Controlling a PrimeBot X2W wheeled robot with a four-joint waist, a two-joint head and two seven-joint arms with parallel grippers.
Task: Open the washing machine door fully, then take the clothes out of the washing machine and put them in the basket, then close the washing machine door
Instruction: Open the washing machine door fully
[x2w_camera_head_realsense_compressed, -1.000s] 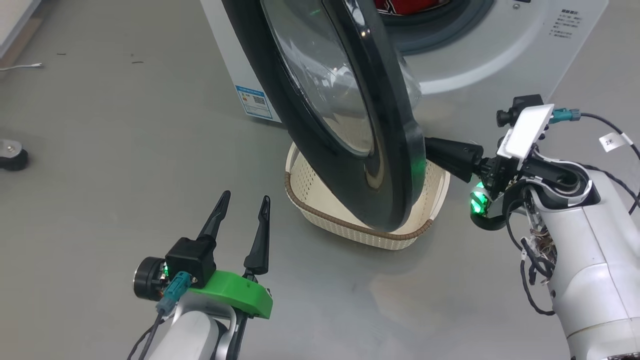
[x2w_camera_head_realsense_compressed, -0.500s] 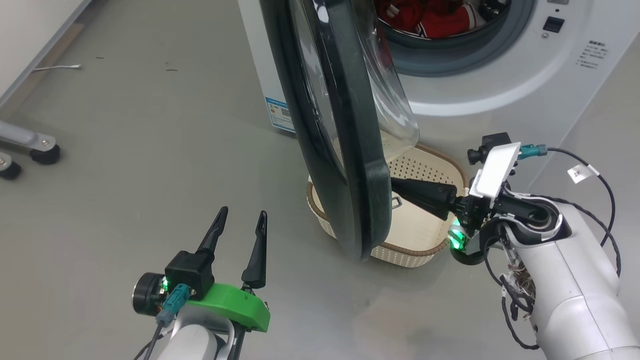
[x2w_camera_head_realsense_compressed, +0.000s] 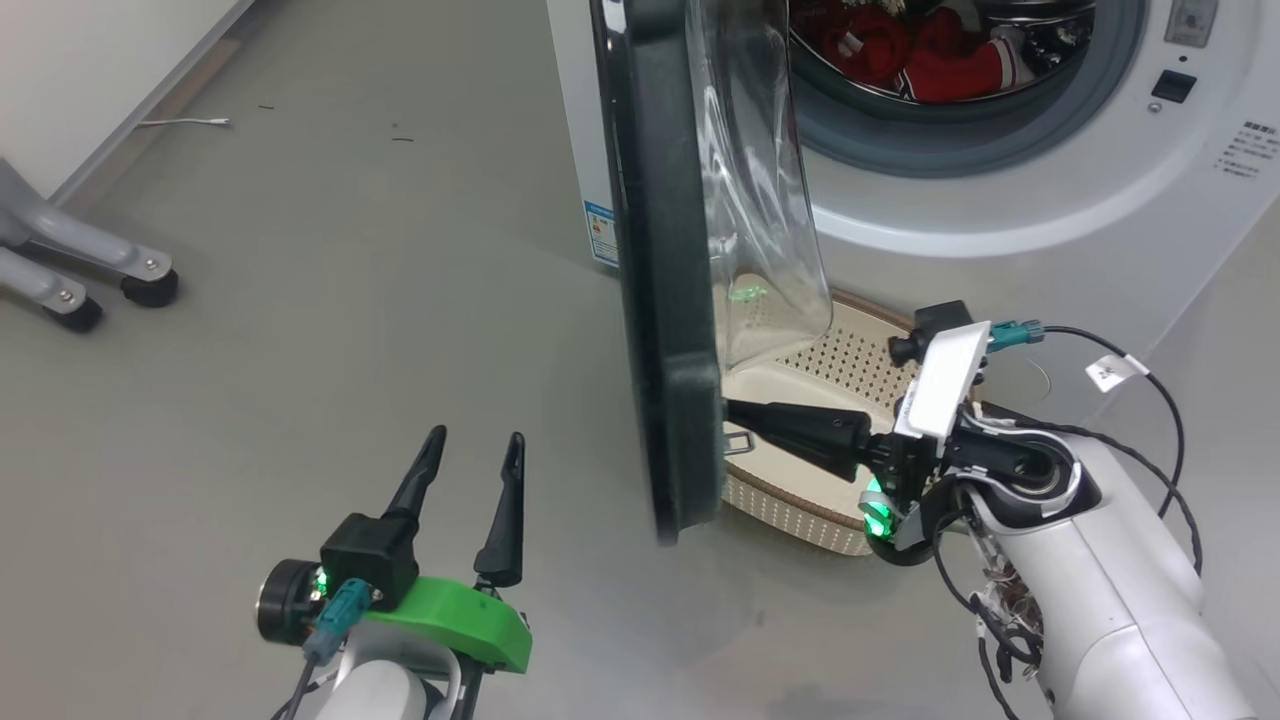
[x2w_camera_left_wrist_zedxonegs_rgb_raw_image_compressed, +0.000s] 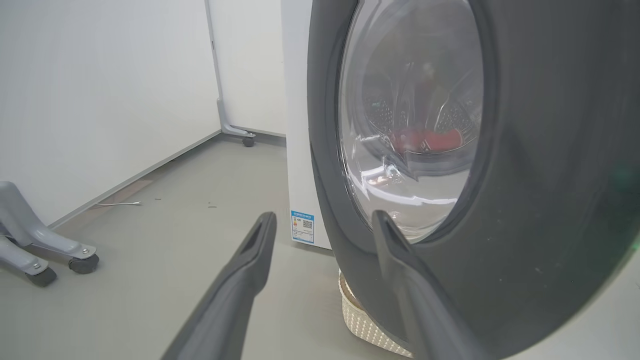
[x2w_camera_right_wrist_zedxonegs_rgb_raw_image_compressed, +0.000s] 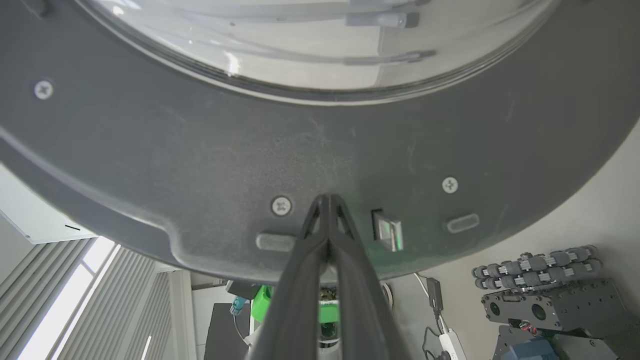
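1. Left of the washing machine door, on its outer side, the left gripper hovers over the floor with its fingers spread and empty, well apart from the door.
2. The door stands edge-on to the head view, roughly square to the washing machine, so I judge it not yet fully open. Its rim runs top to bottom.
3. Just right of the door, the right gripper has its fingers pressed together, holding nothing, tips touching the door's inner face low down. The door lies straight ahead of these fingers, so this arm is the one placed to push it wider.
4. Further right of the door, the basket sits on the floor below the drum mouth; the clothes lie inside the drum.
5. The right wrist view shows the tips meeting the frame beside the latch. The left wrist view gives the door's outer face, the red clothes showing dimly through its glass.
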